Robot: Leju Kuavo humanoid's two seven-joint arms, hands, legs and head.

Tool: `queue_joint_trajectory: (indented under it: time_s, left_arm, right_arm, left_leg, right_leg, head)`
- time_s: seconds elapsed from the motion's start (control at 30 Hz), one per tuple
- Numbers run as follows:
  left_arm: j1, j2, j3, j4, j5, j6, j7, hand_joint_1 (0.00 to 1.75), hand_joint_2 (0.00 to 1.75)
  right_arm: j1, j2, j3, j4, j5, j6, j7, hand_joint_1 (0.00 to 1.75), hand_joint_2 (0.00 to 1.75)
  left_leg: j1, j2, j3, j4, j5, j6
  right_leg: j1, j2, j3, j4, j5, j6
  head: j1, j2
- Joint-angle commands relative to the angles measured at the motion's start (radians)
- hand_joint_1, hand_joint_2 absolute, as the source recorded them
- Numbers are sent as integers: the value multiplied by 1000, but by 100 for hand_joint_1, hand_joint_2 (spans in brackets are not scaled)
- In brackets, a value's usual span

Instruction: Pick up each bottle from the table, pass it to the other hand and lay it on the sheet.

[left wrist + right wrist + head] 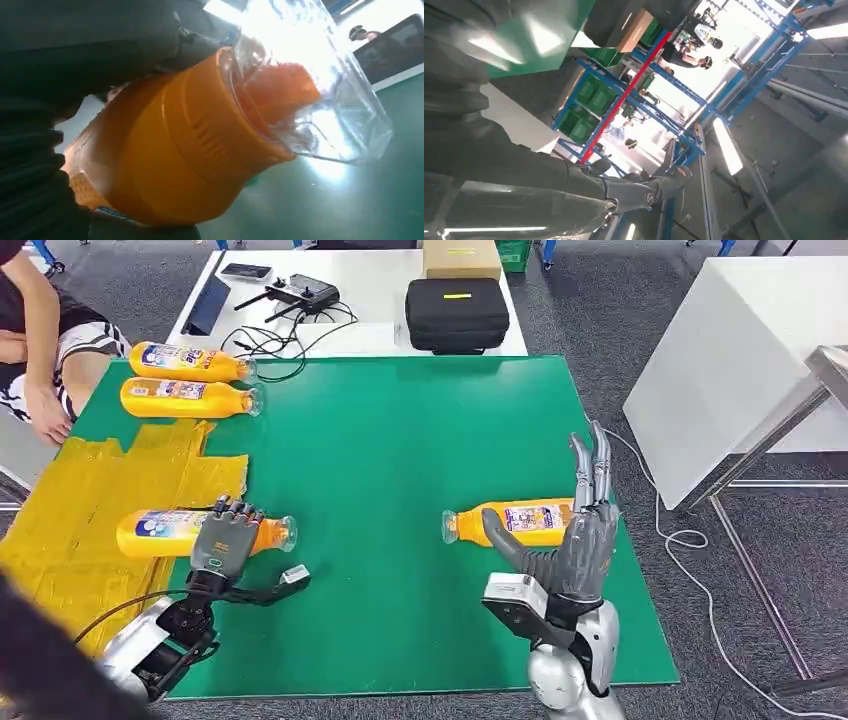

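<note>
You had four orange bottles, three of them lying on the green table (400, 440). Two bottles (190, 380) lay well beyond the left hand (225, 537), which gripped the third bottle (160, 533) over the yellow sheet (90, 500). The fourth bottle (505, 521) lay just past the open right hand (575, 540).

Table top (400, 500): flat green. Sheet (90, 510): mustard yellow, crinkled. Bottles (185, 362) (185, 398) (165, 533) (520, 521): orange-yellow, blue-and-white labels, clear caps. Left hand (225, 537): dark grey. Right hand (580, 530): grey. Case (456, 313): black, small yellow mark. Far table (380, 335): white.
</note>
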Motion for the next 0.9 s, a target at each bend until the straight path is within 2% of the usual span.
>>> queue_joint_trajectory:
  time_s: [0.03,0.33,0.43,0.47,0.5,0.53,0.57,0.7,0.9]
  left_arm:
    - [3,-24,132,60,-21,-49,157,175,175]
    - [3,-24,132,60,-21,-49,157,175,175]
    - [0,-27,164,62,-32,-74,218,175,175]
    - [0,-26,175,62,-39,-81,247,164,175]
    - [3,-23,183,61,-44,-81,269,134,175]
    - [7,-22,188,61,-47,-81,283,10,175]
    - [18,-19,199,60,-53,-77,311,0,175]
    - [30,-49,239,55,-51,-41,289,0,175]
    - [57,-73,288,38,-51,11,312,0,175]
  right_arm:
    - [-51,-28,24,110,-8,-8,14,0,175]
    - [-51,-28,24,110,-8,-8,14,0,175]
    - [-47,-26,26,106,-7,-11,26,0,175]
    - [-44,-22,26,105,1,-12,33,0,175]
    - [-41,-21,27,102,7,-10,38,0,175]
    - [-39,-20,27,100,11,-9,41,0,175]
    - [-34,-19,26,96,22,-7,49,0,175]
    - [-10,-25,9,81,31,-3,65,0,175]
    - [7,-25,13,88,48,7,75,0,175]
  left_leg:
    - [0,1,5,-2,-1,0]
    - [0,-1,5,-2,-1,0]
    - [0,-1,5,-2,-1,-1]
    - [0,-1,5,-2,-1,-1]
    - [0,-1,3,-1,0,-1]
    - [0,-1,5,-2,-1,-1]
    - [0,-1,4,-1,0,-1]
    - [0,-2,8,-3,-2,-1]
    - [0,-3,4,-2,0,0]
  right_leg:
    - [1,-1,4,-2,-1,0]
    - [1,-2,5,0,-1,0]
    - [1,-2,5,0,-1,0]
    - [1,-2,4,0,-1,0]
    - [0,-2,3,0,-1,0]
    - [1,-2,5,0,-1,0]
    - [0,-1,3,0,-1,0]
    - [1,-3,8,-1,-3,0]
    - [0,-3,4,0,-1,0]
  head:
    - [0,0]
    - [0,0]
    - [0,0]
    - [0,0]
    - [0,0]
    - [0,0]
    - [0,0]
    - [0,0]
    - [0,0]
